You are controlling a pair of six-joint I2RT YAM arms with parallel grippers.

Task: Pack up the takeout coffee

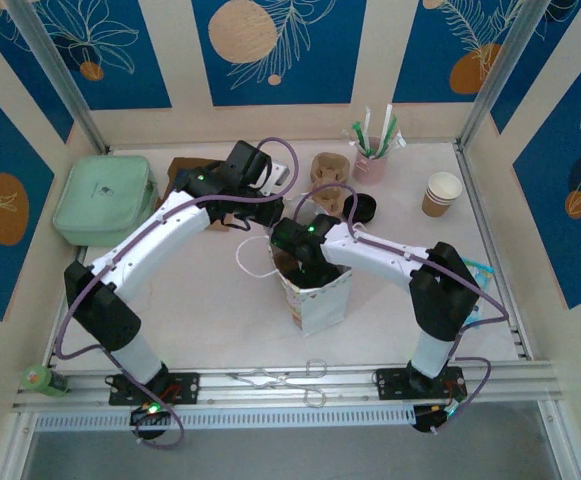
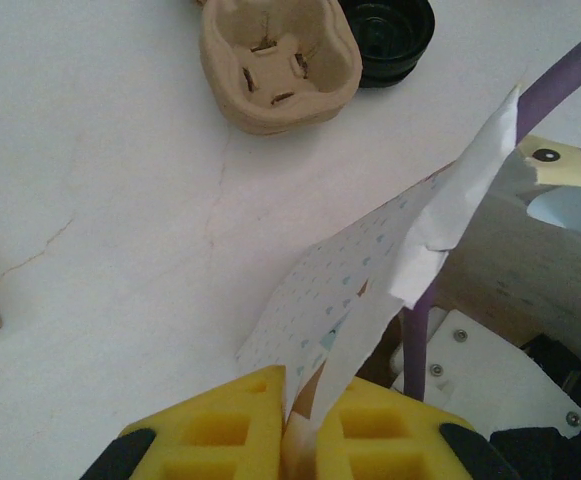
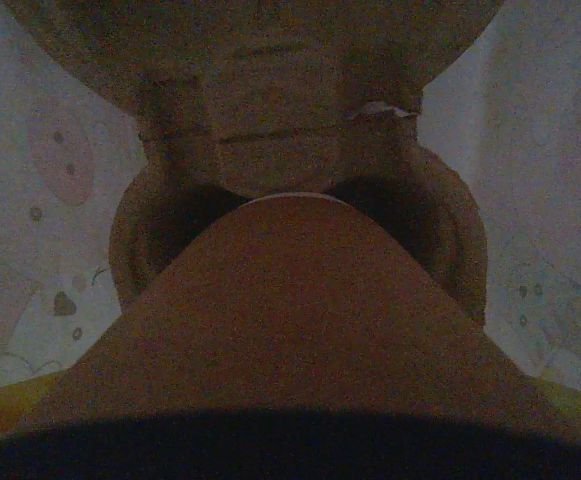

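One takeout coffee point(image 3: 290, 300) sits in the right gripper point(image 3: 288, 412), inside the paper bag point(image 1: 325, 300) at the centre of the top view.
We judge it light, thin-walled and crushable. The jaws sit wide around its wall, so squeeze gently near the stiffer rim. The long axis looks vertical, base toward the pulp carrier point(image 3: 270, 130) below. The left gripper point(image 2: 292, 425) is pinched tight on the bag's top edge.

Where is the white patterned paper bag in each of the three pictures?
Top external: the paper bag stands mid-table, between the arms.
Left wrist: its rim slants down into the shut left gripper.
Right wrist: its printed inner walls line both sides.
Shared landmark: the black lids, in the top and left wrist views.
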